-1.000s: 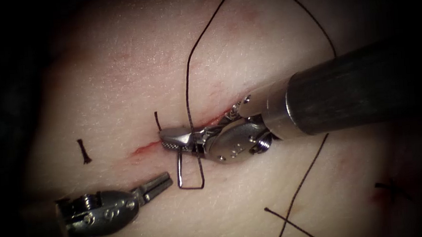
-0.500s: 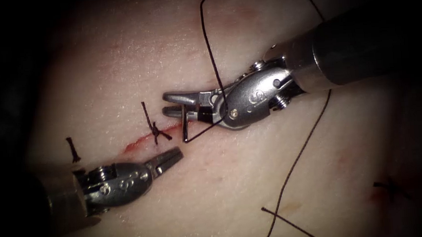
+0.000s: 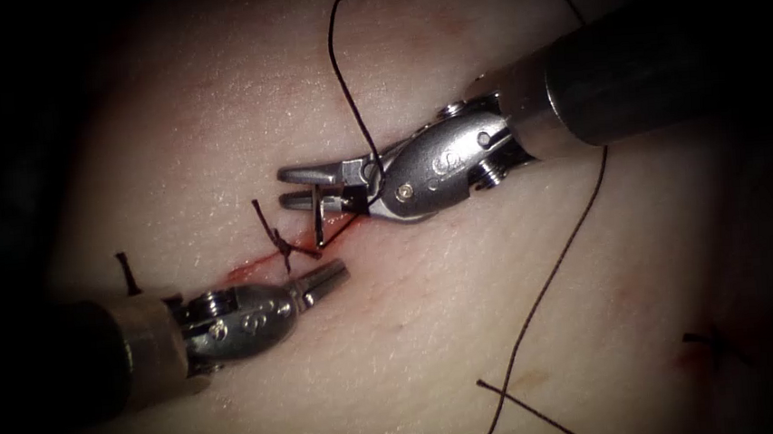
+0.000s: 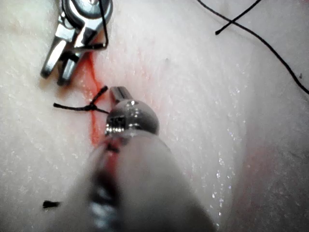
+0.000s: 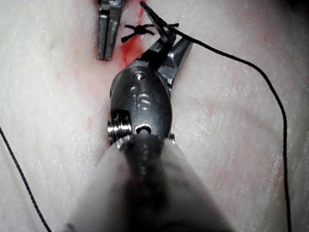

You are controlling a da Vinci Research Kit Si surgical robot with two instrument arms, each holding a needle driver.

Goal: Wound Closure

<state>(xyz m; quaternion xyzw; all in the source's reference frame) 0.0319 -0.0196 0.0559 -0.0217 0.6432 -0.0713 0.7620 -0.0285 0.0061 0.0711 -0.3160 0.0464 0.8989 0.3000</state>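
A tied knot (image 3: 284, 245) with short tails sits across the cut (image 3: 249, 270), which shows red fluid; the same knot (image 4: 89, 107) (image 5: 140, 30) appears in both wrist views. My right tool (image 3: 282, 187) hovers just above and right of the knot, jaws open. Thread (image 3: 345, 84) comes down from above into the base of its jaws, and a bent end (image 3: 319, 223) hangs below them. The right tool (image 5: 176, 41) has the needle lying across its open jaws. My left tool (image 3: 336, 270) is just below the knot, jaws shut on nothing. I see the needle.
A short cut thread end (image 3: 125, 270) stands left of the cut, and an older stitch (image 3: 713, 341) lies at the far right. A long strand (image 3: 554, 278) trails down past the right shaft and crosses a loose thread piece (image 3: 531, 407).
The right tool rose off the cut with the thread, uncovering the knot, then shifted slightly left. The left tool moved up and right, close to the knot.
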